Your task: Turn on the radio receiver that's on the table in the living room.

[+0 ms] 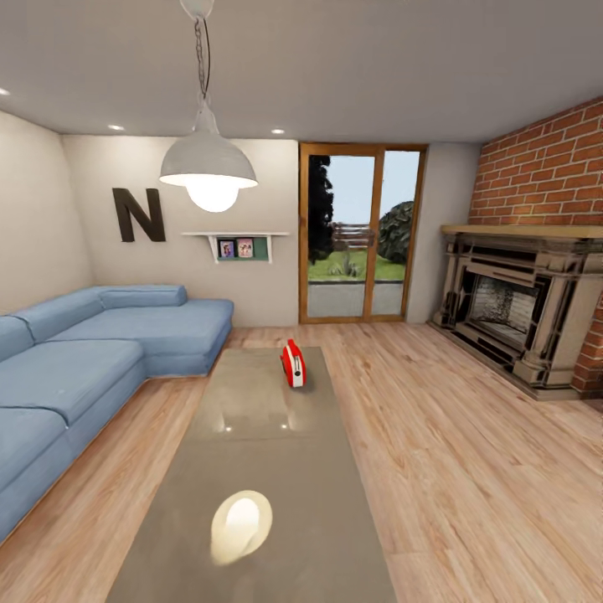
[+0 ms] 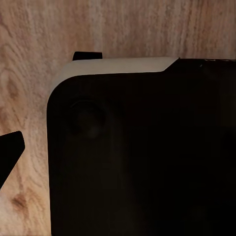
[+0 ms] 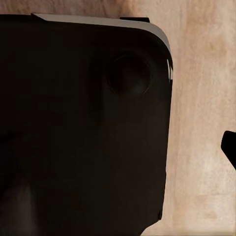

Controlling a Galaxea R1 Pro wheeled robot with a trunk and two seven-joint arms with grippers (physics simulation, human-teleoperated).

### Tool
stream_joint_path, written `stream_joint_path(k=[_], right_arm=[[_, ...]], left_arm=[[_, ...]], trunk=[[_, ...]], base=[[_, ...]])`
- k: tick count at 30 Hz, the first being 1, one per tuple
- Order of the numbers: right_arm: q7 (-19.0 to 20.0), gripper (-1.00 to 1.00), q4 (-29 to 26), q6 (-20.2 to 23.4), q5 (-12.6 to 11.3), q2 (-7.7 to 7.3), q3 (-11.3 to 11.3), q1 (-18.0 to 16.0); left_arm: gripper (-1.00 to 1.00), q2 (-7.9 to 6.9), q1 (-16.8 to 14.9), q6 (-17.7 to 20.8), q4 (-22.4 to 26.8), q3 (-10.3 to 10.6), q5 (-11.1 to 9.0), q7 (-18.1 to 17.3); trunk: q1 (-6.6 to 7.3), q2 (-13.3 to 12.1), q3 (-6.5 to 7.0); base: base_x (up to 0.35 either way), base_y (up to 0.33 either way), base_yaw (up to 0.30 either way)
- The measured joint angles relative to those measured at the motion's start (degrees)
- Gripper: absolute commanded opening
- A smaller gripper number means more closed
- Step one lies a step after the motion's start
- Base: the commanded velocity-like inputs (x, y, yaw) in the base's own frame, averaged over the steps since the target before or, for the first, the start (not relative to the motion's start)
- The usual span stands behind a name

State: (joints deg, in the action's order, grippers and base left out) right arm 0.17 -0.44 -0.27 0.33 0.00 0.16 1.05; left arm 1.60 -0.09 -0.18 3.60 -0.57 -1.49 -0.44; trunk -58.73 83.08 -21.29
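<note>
Long grey glossy table (image 1: pixel 260 469) on wood floor (image 1: pixel 452 469), running away from camera, right of sofa (image 1: pixel 75 377). Radio (image 1: pixel 292 364) upright on far part of top, toward right edge. Lamp glare on near part.

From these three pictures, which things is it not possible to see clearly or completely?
- Radio receiver, head view: stands edge-on and far away, so its dial and any switch cannot be made out.
- Table, head view: near end cut off by the bottom edge.
- Both wrist views: a dark robot body blocks most of the wood floor; whether either end effector is open cannot be told.
</note>
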Motion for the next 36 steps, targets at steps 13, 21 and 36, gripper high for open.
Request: stream_joint_path(k=[13, 21, 36], right_arm=[[-0.3, 1.0, 0.0, 0.0, 0.0, 0.01, 0.0, 0.0], [-0.3, 1.0, 0.0, 0.0, 0.0, 0.02, 0.1, 0.0], [-0.3, 1.0, 0.0, 0.0, 0.0, 0.0, 0.1, 0.0]], left_arm=[[1.0, -0.02, 0.0, 0.0, 0.0, 0.0, 0.0, 0.0], [1.0, -0.02, 0.0, 0.0, 0.0, 0.0, 0.0, 0.0], [1.0, -0.02, 0.0, 0.0, 0.0, 0.1, 0.0, 0.0]], trunk=[[0.0, 0.0, 0.0], [0.0, 0.0, 0.0], [0.0, 0.0, 0.0]], base=[[0.0, 0.0, -0.111], [0.0, 0.0, -0.28], [0.0, 0.0, -0.287]])
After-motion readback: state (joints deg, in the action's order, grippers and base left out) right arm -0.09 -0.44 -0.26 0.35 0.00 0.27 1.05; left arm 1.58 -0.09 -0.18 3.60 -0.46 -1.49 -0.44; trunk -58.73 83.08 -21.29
